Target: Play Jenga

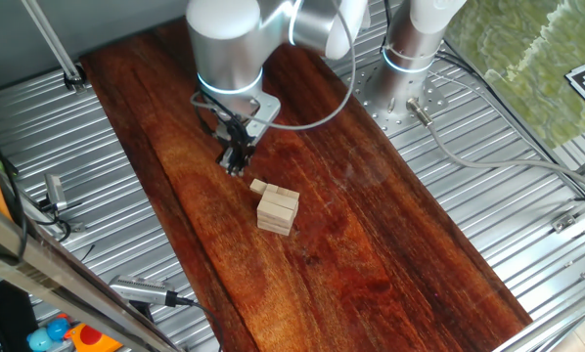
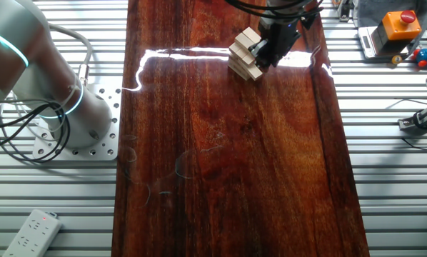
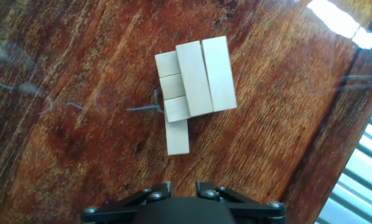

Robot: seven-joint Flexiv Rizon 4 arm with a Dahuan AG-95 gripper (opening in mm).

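I see stack on dark wood board, toward robot base end. One block juts out of stack's side toward gripper, touching stack. Top layer has two blocks only, leaving lower blocks exposed on one side. Gripper hangs near stack, just beside jutting block, holding nothing; fingers look close together in fixed view, exact gap I cannot tell. Cable loops behind wrist. Off board: power strip, orange button box.
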